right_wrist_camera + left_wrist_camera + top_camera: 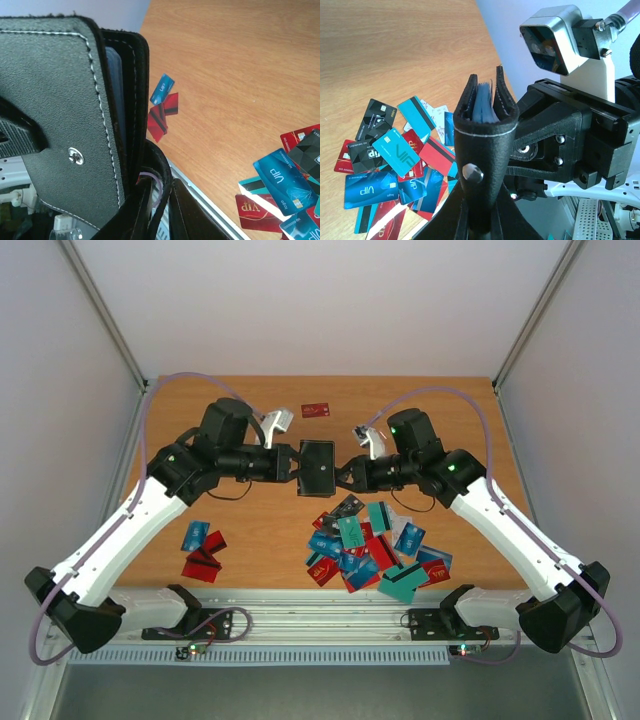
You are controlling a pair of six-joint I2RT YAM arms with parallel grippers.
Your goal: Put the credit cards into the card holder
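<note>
The black card holder (317,468) hangs in the air over the middle of the table, between both arms. My left gripper (297,467) is shut on its left side; in the left wrist view the card holder (485,145) stands edge-on with blue card edges (484,102) showing inside. My right gripper (343,477) meets it from the right, its fingers (187,215) pinched on a curled leather edge of the card holder (60,110), whose snap tab (76,156) hangs loose. Loose credit cards (375,545) lie heaped below.
A smaller group of red and blue cards (203,550) lies at the near left. One red card (316,410) lies alone at the far side. The metal rail (320,600) runs along the table's near edge.
</note>
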